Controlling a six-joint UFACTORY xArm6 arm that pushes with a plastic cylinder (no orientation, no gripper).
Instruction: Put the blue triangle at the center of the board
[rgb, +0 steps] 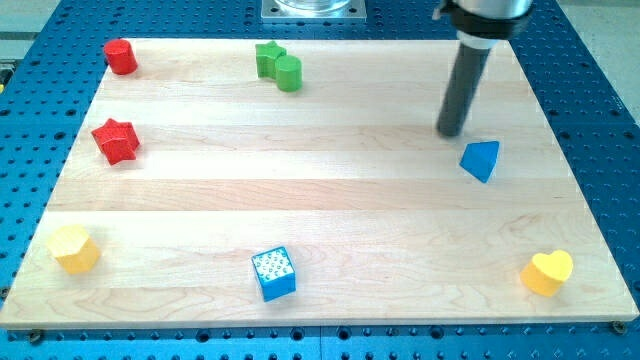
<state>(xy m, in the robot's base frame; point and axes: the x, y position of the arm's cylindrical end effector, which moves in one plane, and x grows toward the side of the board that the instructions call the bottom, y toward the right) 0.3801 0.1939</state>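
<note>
The blue triangle (481, 159) lies on the wooden board (320, 190) at the view's right, a little above mid-height. My tip (452, 133) stands on the board just to the upper left of the blue triangle, a small gap away from it. The dark rod rises from the tip toward the view's top edge.
A red cylinder (120, 56) sits at the top left and a red star (116, 140) below it. A green star (268, 58) touches a green cylinder (288, 72) at the top. A yellow hexagon (75, 248) is bottom left, a blue cube (274, 273) bottom middle, a yellow heart (548, 271) bottom right.
</note>
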